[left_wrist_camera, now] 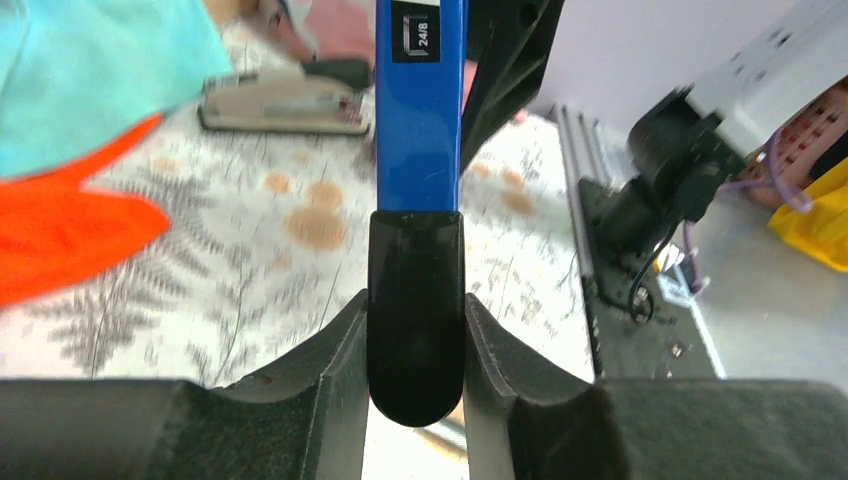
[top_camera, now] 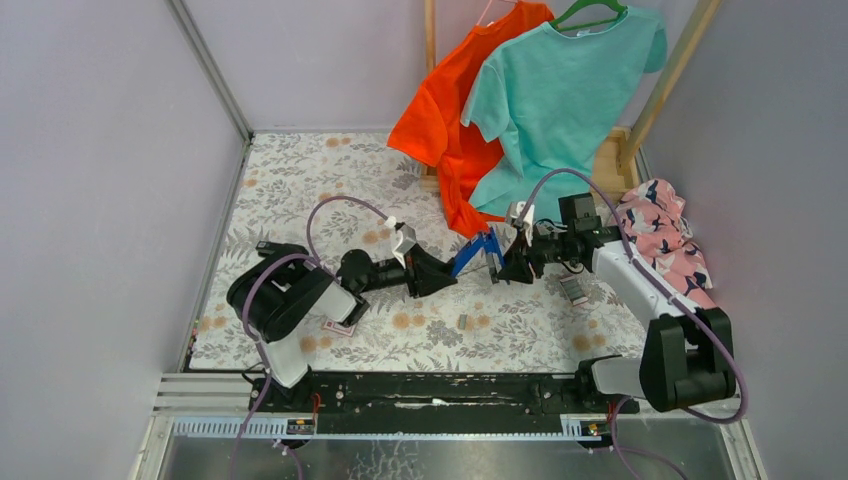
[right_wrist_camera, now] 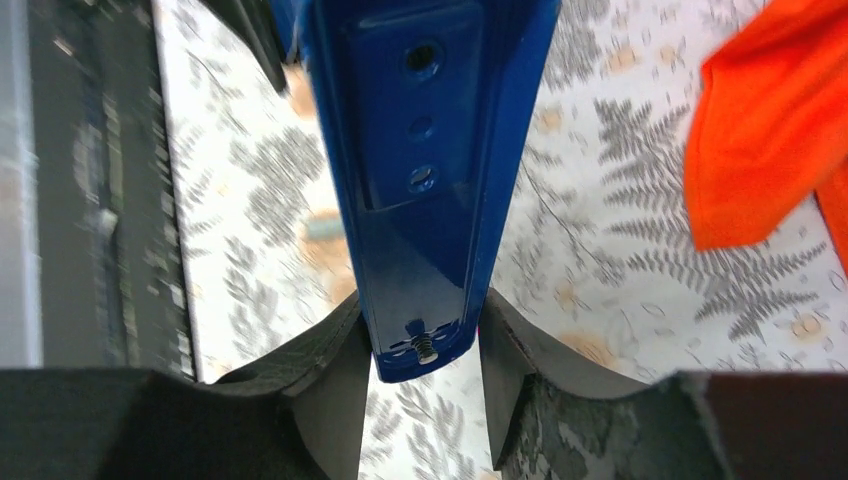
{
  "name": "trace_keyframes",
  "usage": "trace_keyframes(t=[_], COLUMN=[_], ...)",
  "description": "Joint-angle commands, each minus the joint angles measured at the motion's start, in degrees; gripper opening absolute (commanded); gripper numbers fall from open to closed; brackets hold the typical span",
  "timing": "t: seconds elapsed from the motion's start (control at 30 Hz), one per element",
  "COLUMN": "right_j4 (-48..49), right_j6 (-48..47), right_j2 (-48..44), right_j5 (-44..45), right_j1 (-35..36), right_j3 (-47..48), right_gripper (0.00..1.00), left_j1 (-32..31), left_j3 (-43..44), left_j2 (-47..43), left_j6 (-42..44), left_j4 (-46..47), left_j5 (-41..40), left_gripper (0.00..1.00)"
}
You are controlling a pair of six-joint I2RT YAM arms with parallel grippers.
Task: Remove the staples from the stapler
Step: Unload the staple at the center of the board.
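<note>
A grey-bodied thing with a dark end lies on the floral cloth beside my right arm; it also shows far off in the left wrist view (left_wrist_camera: 280,100). No gripper touches this grey thing. Both grippers hold the slim blue hinged stapler (top_camera: 470,255) above the cloth, bent in a V. My left gripper (top_camera: 448,272) is shut on its black end cap (left_wrist_camera: 415,300); the blue part (left_wrist_camera: 418,120) bears a "24/8" label. My right gripper (top_camera: 500,268) is shut on the other blue end (right_wrist_camera: 420,340), where a small spring shows. A small greyish strip (top_camera: 463,322) lies below; I cannot tell whether it is staples.
A red-and-white card (top_camera: 340,327) lies by the left arm's base. An orange shirt (top_camera: 455,110) and a teal shirt (top_camera: 560,100) hang on a wooden rack at the back. Pink patterned cloth (top_camera: 665,245) is heaped at the right. Walls close in both sides.
</note>
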Motion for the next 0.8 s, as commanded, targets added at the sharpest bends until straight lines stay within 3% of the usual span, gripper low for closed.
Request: trace_keyframes(t=[0.0, 0.43, 0.57, 0.77], right_j4=[-9.59, -13.13, -15.50, -17.08], right_j6=[-19.66, -26.04, -22.39, -8.05], right_j2=[2.97, 5.67, 6.63, 9.58], right_j5=[11.81, 23.08, 14.57, 0.00], right_j1=[-0.73, -0.68, -0.66, -0.69], right_j3=[4.34, 9.12, 10.58, 14.57], right_gripper=[0.00, 0.00, 0.00, 0.00], left_j1=[3.51, 8.46, 8.14, 2.49], left_j3=[-2.61, -5.82, -3.82, 0.76], left_j2=[1.66, 2.33, 2.52, 0.78], left_j6=[6.59, 7.27, 1.13, -11.21], left_j4=[3.58, 3.17, 3.37, 3.38], left_j5=[-1.30, -1.61, -0.50, -3.91], left_gripper=[0.00, 0.00, 0.00, 0.00])
